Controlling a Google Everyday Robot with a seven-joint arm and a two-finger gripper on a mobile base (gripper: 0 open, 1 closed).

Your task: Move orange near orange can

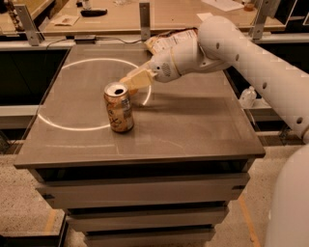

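Gripper (133, 81): tan-coloured, at the end of the white arm (251, 58), held low over the table and pointed at the top of the orange can (119, 108). We cannot tell whether the gripper is open or closed, but the orange is held in it. Its tip is just beside the can's silver rim, on the far side; we cannot confirm contact. We can partly make out the orange in this view. The orange can stands upright on the grey table (193, 130), left of centre and towards the front, with its dark drinking hole facing up. A thin bright ring (63, 126) is traced on the tabletop; the can stands on or just inside the ring's front right arc, and the gripper is over that same side of the ring. The arm reaches in from the right of the view, its rounded wrist section above the rear middle of the table. Behind the wrist, a crinkled brown-and-white snack bag (169, 39) lies at the table's back edge, partly hidden by the arm. Below the tabletop we note stacked drawer-like tiers. Beyond the table runs a wooden bench (116, 21) carrying a dark object (94, 12) and some papers. The robot's white body (289, 207) fills the lower right corner.
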